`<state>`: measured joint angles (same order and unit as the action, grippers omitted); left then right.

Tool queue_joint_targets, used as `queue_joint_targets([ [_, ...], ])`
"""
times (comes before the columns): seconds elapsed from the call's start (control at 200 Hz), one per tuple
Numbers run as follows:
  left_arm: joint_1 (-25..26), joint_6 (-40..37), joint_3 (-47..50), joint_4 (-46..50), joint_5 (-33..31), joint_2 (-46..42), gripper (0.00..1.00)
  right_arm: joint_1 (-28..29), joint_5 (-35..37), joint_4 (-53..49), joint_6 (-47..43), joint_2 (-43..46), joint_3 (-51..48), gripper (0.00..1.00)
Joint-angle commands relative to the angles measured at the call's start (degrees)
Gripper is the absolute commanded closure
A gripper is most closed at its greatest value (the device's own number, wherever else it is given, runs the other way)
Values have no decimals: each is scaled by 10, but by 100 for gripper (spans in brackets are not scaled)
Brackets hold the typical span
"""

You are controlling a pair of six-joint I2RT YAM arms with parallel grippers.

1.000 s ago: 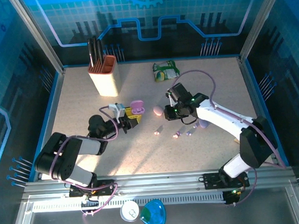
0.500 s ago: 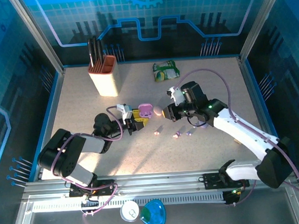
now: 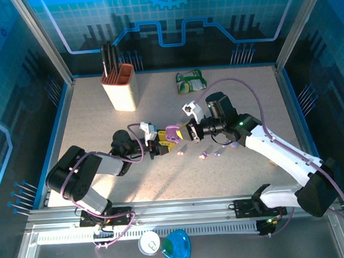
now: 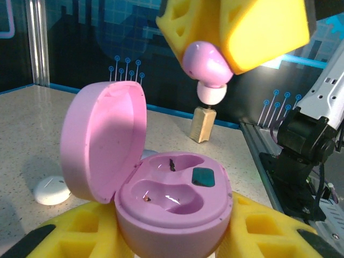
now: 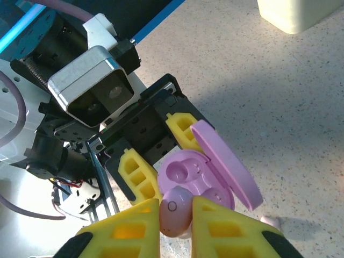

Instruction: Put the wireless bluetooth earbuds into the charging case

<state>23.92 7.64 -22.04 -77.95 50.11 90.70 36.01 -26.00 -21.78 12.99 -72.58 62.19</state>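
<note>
A pink charging case (image 4: pixel 177 196) stands with its lid (image 4: pixel 102 137) swung up, and both wells are bare. My left gripper (image 4: pixel 172 239) is shut on its base, yellow fingers (image 4: pixel 263 228) on either side. My right gripper (image 5: pixel 176 215) is shut on a pale pink earbud (image 5: pixel 174 210). That earbud (image 4: pixel 207 63) hangs tip down just above the case, apart from it. In the top view the case (image 3: pixel 172 132) sits between the left gripper (image 3: pixel 159 142) and the right gripper (image 3: pixel 188 131). Three loose earbuds (image 3: pixel 203 156) lie on the table just in front of them.
A knife block (image 3: pixel 119 85) stands at the back left and a green packet (image 3: pixel 190 81) at the back middle. A pale pebble-shaped case (image 4: pixel 51 189) lies on the table beyond the pink one. A small tan block (image 4: pixel 203 122) stands farther off, near the right arm's base.
My right gripper has carried the earbud left until it hangs over the case. My left gripper has moved the open case a little to the right to meet it.
</note>
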Motion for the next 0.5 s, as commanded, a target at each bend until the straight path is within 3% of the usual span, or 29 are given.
queue_joint_targets([
  [0.0,4,9,-12,-23,27,-14,73,5,-11,4,-13,-14,17,82],
  [0.495,5,12,-17,-23,-2,-18,73,6,-20,4,-19,-43,13,82],
])
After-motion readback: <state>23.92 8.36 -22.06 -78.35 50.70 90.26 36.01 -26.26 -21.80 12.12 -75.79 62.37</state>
